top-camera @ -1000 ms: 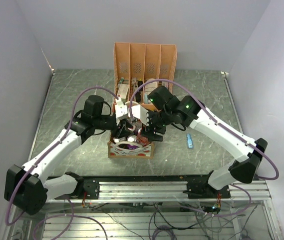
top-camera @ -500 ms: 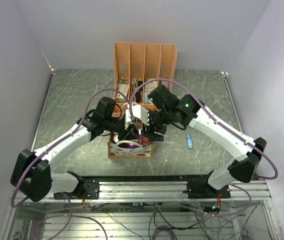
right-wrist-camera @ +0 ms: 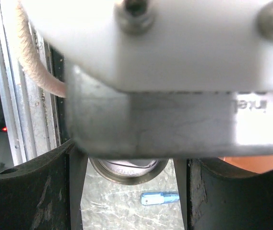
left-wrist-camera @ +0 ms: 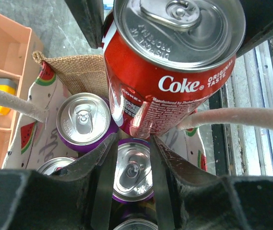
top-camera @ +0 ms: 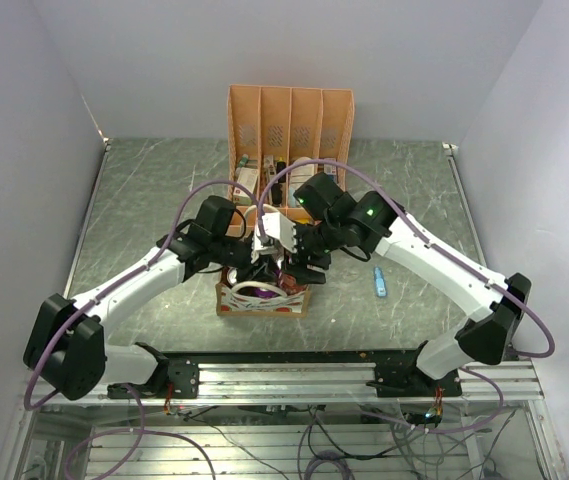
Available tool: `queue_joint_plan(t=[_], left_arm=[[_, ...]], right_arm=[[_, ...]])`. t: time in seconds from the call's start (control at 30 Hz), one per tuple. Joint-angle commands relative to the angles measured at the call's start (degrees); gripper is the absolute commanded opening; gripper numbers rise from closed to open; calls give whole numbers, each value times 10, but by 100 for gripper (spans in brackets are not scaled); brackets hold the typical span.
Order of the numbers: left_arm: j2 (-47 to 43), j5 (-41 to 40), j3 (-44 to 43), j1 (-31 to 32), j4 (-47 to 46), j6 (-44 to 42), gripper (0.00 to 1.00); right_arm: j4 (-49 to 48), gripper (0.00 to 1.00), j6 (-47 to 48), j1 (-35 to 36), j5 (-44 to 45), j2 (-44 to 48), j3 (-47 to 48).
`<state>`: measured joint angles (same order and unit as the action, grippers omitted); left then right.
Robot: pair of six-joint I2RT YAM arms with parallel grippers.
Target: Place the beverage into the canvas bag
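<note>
Right end effector [right-wrist-camera: 129, 175] clamps one Coke can [left-wrist-camera: 174, 86] over canvas bag [left-wrist-camera: 86, 72] rim, four can tops [left-wrist-camera: 83, 122] crowding inside; left end effector [left-wrist-camera: 132, 143] parted, empty.

The cola can [left-wrist-camera: 170, 72] just ahead of the left gripper [left-wrist-camera: 132, 141] is red with white lettering and a bare silver lid. Past that gripper's black fingers [left-wrist-camera: 102, 177], the other cans [left-wrist-camera: 84, 122] are purple with silver tops. The bag [left-wrist-camera: 30, 139] around them is tan, printed with red-and-green watermelon slices (dark script too), its handles [left-wrist-camera: 237, 117] off-white. Left of the gripper the organiser [left-wrist-camera: 2, 52] is peach; beyond the right gripper [right-wrist-camera: 131, 163], a small blue object [right-wrist-camera: 159, 198] shows on the grey-green marbled table [right-wrist-camera: 122, 208].
</note>
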<state>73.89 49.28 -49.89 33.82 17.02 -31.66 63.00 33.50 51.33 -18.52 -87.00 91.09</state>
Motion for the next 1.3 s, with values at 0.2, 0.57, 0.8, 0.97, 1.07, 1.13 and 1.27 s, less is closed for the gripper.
queue_joint_plan(t=[0.2, 0.57, 0.8, 0.97, 1.07, 1.13, 1.27], left_arm=[[3, 54, 8, 12, 23, -83, 45], [-35, 35, 31, 0, 39, -126, 49], [-62, 39, 32, -16, 50, -132, 52], [-82, 44, 27, -25, 71, -140, 55], [-90, 44, 26, -28, 85, -152, 56], [-95, 45, 28, -29, 86, -153, 57], [-105, 52, 24, -32, 108, -169, 57]], right_arm=[[-35, 15, -18, 3, -64, -12, -18], [-51, 12, -32, 3, -31, -8, -51], [-63, 12, -31, 3, -17, -10, -72], [-59, 11, -22, 3, -2, -12, -76], [-52, 9, -21, 3, 16, -11, -68], [-49, 8, -21, 3, 24, -7, -68], [-47, 6, -27, 2, 49, 5, -63]])
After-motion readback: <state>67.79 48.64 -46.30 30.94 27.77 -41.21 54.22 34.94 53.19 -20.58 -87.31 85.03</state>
